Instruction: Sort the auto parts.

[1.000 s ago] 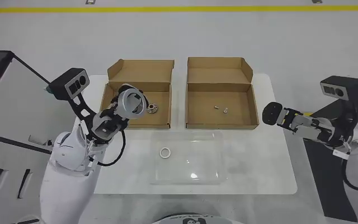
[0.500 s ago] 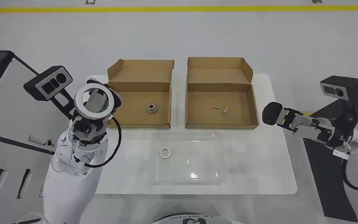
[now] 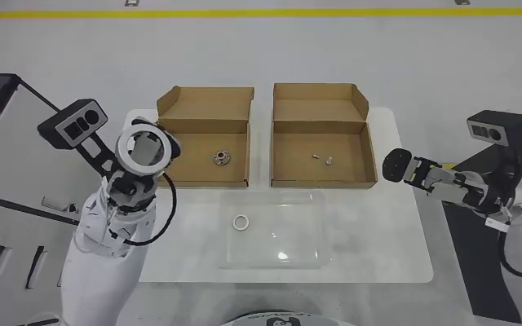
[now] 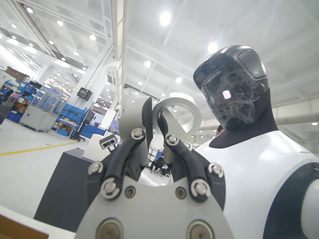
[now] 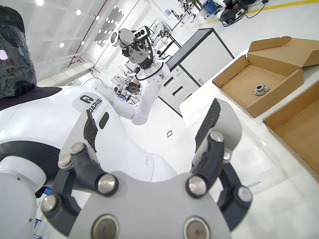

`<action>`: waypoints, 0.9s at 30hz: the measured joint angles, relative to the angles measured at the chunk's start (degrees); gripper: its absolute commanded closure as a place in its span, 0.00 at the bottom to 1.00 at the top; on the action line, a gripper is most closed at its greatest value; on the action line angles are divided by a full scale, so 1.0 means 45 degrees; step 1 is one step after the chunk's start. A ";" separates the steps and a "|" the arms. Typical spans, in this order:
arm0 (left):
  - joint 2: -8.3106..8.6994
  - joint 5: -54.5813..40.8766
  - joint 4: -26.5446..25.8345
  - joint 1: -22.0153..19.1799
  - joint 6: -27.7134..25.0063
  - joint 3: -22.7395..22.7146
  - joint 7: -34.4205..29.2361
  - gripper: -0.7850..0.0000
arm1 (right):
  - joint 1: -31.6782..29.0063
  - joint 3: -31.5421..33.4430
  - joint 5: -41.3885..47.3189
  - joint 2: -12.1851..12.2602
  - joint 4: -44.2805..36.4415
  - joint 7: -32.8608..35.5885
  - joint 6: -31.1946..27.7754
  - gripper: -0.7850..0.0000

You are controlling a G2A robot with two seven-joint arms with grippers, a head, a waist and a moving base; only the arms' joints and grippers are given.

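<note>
1 metal ring (image 4: 194, 115) sits pinched, partly hidden, in left jaws; right jaws gape.

Yellow painted floor stripe (image 3: 261, 13) runs beyond white rectangular table (image 3: 391, 236). Black-topped white drawer cabinet (image 5: 199, 55) just beside table's edge. Blue storage racks (image 4: 67, 114) far off.

The left pincer (image 4: 154, 121) has grey metal fingers (image 4: 133, 119) with black bumpy pads (image 4: 147, 115). Behind them, black links (image 4: 119, 157) with round silver screws (image 4: 109, 187) join a grey plate (image 4: 154, 215). The right pincer (image 5: 153, 116) looks the same. Behind each pincer, the arm (image 5: 147, 93) is smooth and white, with a thin black cable (image 3: 173, 208). The head (image 4: 231, 85) is dark and shiny.
</note>
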 measured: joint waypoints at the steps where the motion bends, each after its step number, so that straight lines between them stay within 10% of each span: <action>1: -0.0002 0.0223 0.0029 0.0024 0.0114 -0.0019 0.0022 1.00 | 0.0000 0.0000 0.0000 0.0000 0.0000 0.0000 0.0000 0.00; 11: 0.0039 0.3864 0.0518 0.0125 0.1806 -0.0434 -0.0177 1.00 | 0.0000 0.0000 0.0000 0.0000 0.0000 0.0000 0.0000 0.00; 27: -0.0133 0.9991 0.0231 -0.0836 0.6891 0.2211 0.0166 1.00 | 0.0000 0.0000 0.0000 0.0000 0.0000 0.0000 0.0000 0.00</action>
